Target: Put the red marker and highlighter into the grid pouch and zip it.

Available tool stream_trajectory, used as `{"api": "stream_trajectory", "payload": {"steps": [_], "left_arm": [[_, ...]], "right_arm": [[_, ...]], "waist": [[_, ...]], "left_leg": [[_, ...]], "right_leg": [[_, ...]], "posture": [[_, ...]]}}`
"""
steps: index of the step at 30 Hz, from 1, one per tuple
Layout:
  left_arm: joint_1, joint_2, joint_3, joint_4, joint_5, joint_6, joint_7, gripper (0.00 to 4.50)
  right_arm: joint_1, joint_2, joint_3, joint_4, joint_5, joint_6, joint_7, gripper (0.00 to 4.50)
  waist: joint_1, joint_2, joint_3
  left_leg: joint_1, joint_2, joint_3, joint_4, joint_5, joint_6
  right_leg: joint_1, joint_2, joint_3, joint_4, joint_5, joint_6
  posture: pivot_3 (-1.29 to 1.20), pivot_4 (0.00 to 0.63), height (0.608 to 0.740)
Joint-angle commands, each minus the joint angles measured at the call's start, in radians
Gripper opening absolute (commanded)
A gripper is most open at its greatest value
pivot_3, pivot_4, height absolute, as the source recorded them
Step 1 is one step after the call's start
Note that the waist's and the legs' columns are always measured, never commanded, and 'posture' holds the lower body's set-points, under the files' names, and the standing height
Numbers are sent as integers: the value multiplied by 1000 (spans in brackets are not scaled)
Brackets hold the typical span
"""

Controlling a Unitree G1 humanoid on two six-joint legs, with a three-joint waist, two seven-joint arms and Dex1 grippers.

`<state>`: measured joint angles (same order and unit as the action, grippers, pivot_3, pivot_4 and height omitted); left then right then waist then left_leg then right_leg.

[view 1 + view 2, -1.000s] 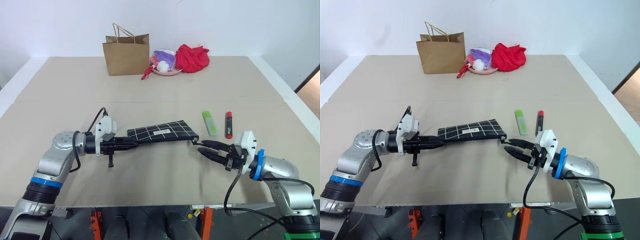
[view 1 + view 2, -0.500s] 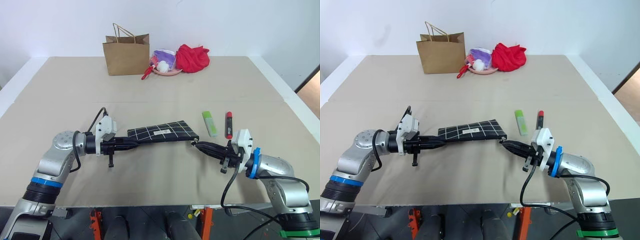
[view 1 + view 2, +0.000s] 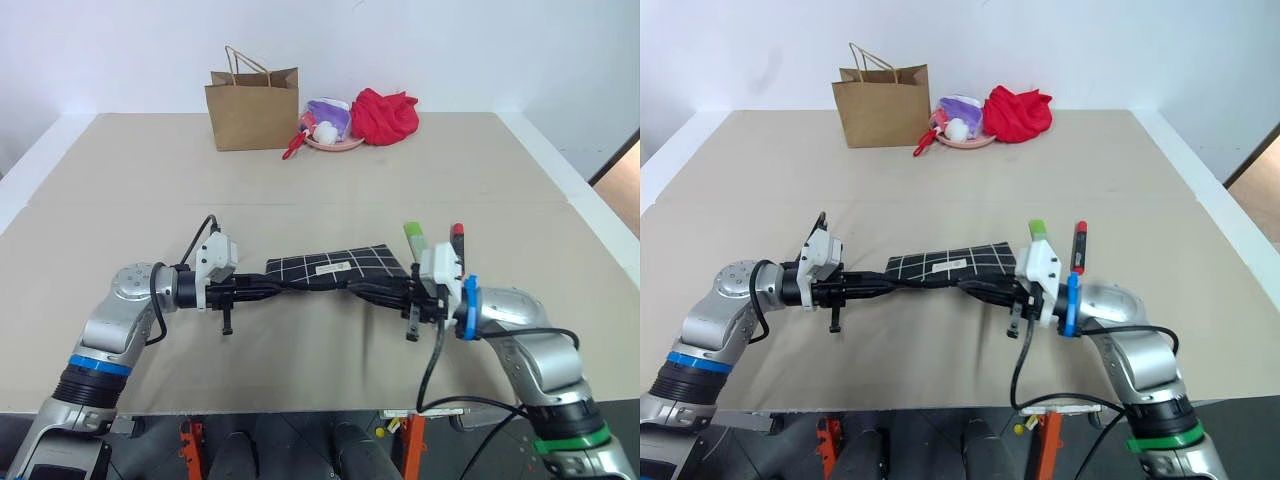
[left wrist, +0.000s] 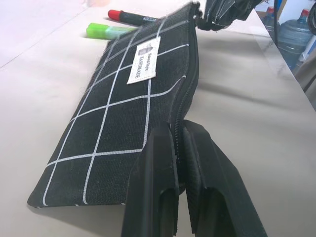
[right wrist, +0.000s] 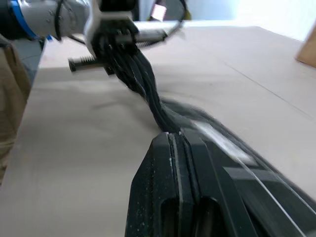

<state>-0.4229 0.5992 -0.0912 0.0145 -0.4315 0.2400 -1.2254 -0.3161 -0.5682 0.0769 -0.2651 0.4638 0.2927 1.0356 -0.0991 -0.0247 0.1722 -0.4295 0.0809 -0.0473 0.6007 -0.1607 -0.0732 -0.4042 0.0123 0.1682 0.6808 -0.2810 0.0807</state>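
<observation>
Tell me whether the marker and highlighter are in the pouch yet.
Out. The marker and highlighter both lie on the table beyond the pouch.

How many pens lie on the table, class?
2: the highlighter and the red marker, side by side beyond the grid pouch. Others could be hidden in the paper bag.

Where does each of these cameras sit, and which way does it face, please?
Head views: the head's stereo pair, looking down over both arms at the table.
Left wrist view: looks along the left gripper, shut on the grid pouch, toward the red marker and highlighter.
Right wrist view: looks along the right gripper toward the left arm.
Shared: both wrist views show the pouch.
</observation>
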Motion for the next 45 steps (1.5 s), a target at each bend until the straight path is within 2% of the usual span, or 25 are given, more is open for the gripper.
{"api": "stream_trajectory", "payload": {"steps": [1, 11, 32, 40, 45], "left_arm": [[-14, -7, 8, -50, 0, -18, 10, 0], [-19, -25, 16, -62, 3, -26, 41, 0], [-11, -55, 2, -66, 27, -35, 48, 0], [-11, -65, 3, -68, 30, -34, 51, 0], [-7, -64, 4, -74, 30, -32, 53, 0]], "right_arm": [[-27, 16, 32, -2, -13, 1, -2, 82], [-64, 84, 123, 30, -82, 6, -34, 82], [-189, 220, 201, 84, -124, 12, -46, 82], [-211, 253, 213, 104, -135, 17, -48, 82], [-201, 237, 174, 93, -92, 81, -46, 82]], "waist": [[1, 0, 0], [10, 0, 0], [12, 0, 0], [12, 0, 0], [12, 0, 0]], "left_leg": [[0, 0, 0, 0, 0, 0], [-1, 0, -1, 0, 0, 0], [-1, 0, -3, 0, 0, 0], [-2, 0, -6, 0, 0, 0], [-2, 0, -7, 0, 0, 0]], "right_leg": [[0, 0, 0, 0, 0, 0], [0, 0, -1, 0, 0, -1], [0, 0, -3, 0, 0, -1], [0, 0, -5, 0, -1, -2], [0, 0, -7, 0, -1, -2]], "posture": [[0, 150, 740], [0, 150, 740], [0, 150, 740], [0, 150, 740], [0, 150, 740]]}}
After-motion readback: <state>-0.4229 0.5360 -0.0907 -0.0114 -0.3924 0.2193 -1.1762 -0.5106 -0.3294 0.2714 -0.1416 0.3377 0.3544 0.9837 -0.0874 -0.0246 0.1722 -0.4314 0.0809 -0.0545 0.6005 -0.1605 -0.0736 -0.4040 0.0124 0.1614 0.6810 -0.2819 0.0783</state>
